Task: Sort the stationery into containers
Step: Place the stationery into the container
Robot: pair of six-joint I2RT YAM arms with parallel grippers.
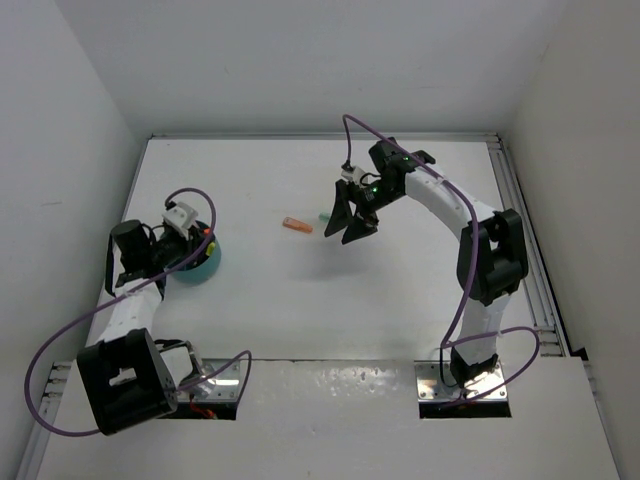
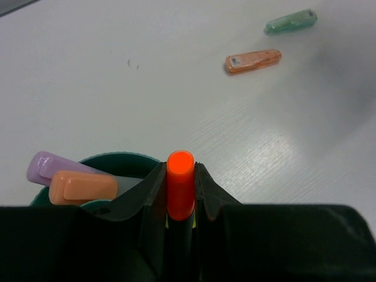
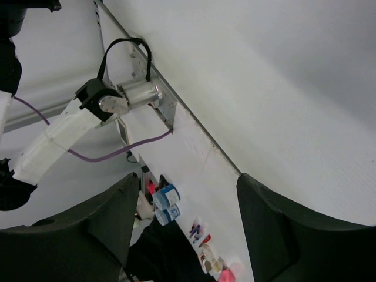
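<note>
My left gripper [image 2: 180, 169] is shut on a black pen with an orange cap [image 2: 180, 187], cap pointing forward, just above the right side of the teal bowl [image 2: 124, 157]. A purple highlighter [image 2: 44, 167] and an orange one [image 2: 83, 187] stick out of the bowl. On the table lie an orange highlighter [image 2: 252, 60] and a mint green one [image 2: 291, 21]. From above, the bowl [image 1: 205, 265] sits under my left gripper [image 1: 190, 250]. My right gripper [image 1: 350, 215] hangs open and empty beside the mint highlighter [image 1: 323, 217], with the orange highlighter [image 1: 296, 225] further left.
A metal rail [image 1: 525, 250] runs along the table's right side and white walls enclose the back and sides. Purple cables loop off both arms. The right wrist view looks past the table's near edge at the left arm's base [image 3: 126, 97] and small blue-white pots [image 3: 166, 197].
</note>
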